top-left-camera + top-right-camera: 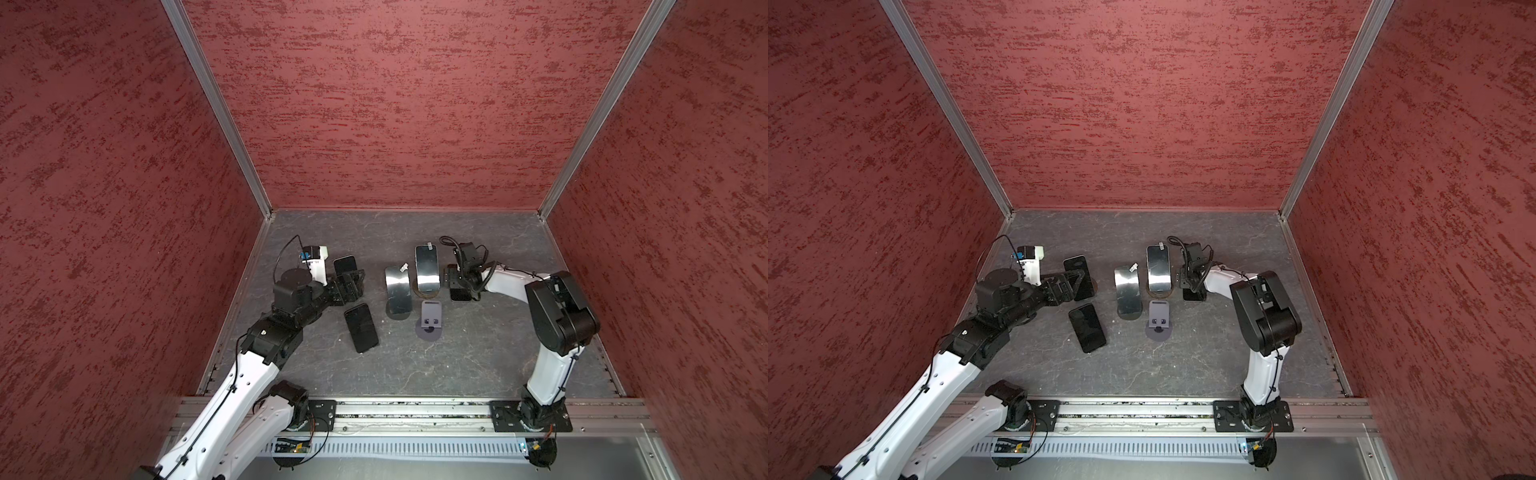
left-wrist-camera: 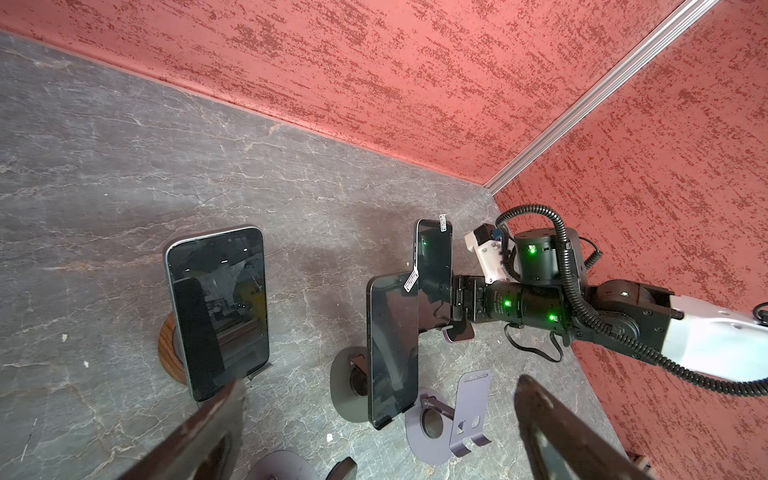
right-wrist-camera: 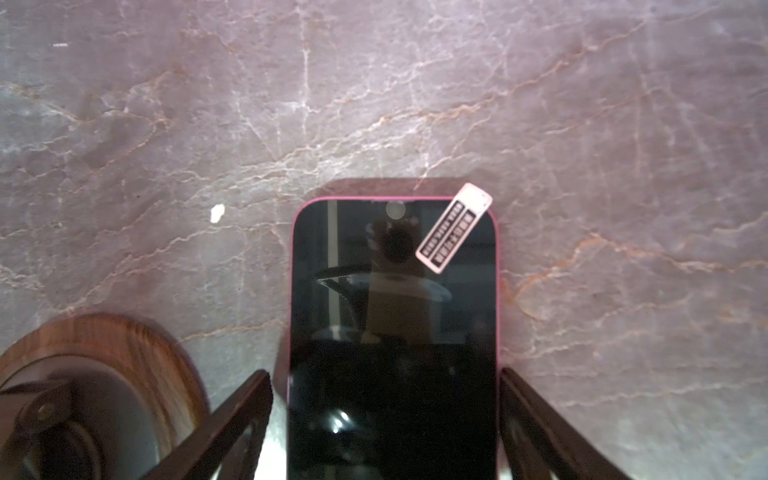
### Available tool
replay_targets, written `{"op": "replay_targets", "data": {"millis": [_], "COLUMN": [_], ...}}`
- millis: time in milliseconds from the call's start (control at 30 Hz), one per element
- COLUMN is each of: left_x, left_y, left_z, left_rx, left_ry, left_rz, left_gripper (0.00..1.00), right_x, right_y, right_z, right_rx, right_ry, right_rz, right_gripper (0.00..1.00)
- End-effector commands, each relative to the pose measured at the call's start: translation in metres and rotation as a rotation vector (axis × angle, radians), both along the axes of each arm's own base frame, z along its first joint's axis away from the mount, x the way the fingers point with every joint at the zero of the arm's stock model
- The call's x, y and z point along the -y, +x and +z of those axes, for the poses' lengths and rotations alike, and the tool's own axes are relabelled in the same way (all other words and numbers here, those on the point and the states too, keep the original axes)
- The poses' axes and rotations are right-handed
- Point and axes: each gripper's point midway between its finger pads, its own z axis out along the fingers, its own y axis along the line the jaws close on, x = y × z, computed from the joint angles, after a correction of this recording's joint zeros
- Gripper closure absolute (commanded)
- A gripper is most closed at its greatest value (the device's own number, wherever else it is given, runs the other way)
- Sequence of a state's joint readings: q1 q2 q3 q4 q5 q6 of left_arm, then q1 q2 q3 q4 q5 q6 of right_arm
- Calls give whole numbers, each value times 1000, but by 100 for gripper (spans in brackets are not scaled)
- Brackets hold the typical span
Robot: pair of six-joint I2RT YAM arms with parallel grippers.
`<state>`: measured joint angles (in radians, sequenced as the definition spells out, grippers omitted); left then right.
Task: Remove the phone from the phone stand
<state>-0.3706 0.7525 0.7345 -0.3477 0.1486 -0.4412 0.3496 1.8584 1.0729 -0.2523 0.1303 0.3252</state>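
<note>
A pink-edged phone (image 3: 392, 299) with a white sticker lies flat on the grey table. My right gripper (image 3: 384, 374) is open astride it, a finger on each side with a thin gap to each edge; in a top view this gripper (image 1: 459, 291) hangs low over it. Beside it a phone (image 1: 427, 268) leans on a wood-based phone stand (image 3: 95, 365). My left gripper (image 2: 382, 419) is wide open and holds nothing. One of its fingers (image 2: 216, 415) ends near the bottom of another phone (image 2: 220, 307) propped on a wood-based stand (image 2: 168, 353).
A phone (image 1: 398, 291) leans on a black round-based stand (image 2: 347, 382) in the middle. In front of it stands an empty grey-purple stand (image 1: 430, 322). A dark phone (image 1: 360, 327) leans on a round-based stand at front left. Red walls (image 1: 374, 104) close in three sides.
</note>
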Motion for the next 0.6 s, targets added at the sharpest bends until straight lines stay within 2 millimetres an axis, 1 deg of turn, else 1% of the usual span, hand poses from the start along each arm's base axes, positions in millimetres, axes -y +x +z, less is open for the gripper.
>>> {"op": "replay_targets", "data": {"millis": [0,200,367,433,467,533,567], "left_x": [-2,-2,-4,-5,-5,-5,-4], "left_y": [-4,-6,-10,-10,-11,-12,-12], "left_z": [1,2,0,-1,-1,0,0], "left_rx": [-4,-6,-13,-26,-34,-46,-49], "left_ry": [-1,-8,-3,5,4,-5,-11], "left_rz": [5,1,6,12,13,12,11], "left_gripper": [0,1,1,0,0,1,1], "right_x": [4,11,24,29,31,32,30], "right_y": [2,-11,-33,-42,-46,-55,-59], "right_z": [28,54,70,79,82,92,100], "right_rx": [40,76,82,91,96,111,127], "right_ry": [24,33,14,3,0,0,10], "right_rz": [-33,-49,-84,-101,-107,-109,-104], "right_gripper": [12,9,4,3,1,1,1]}}
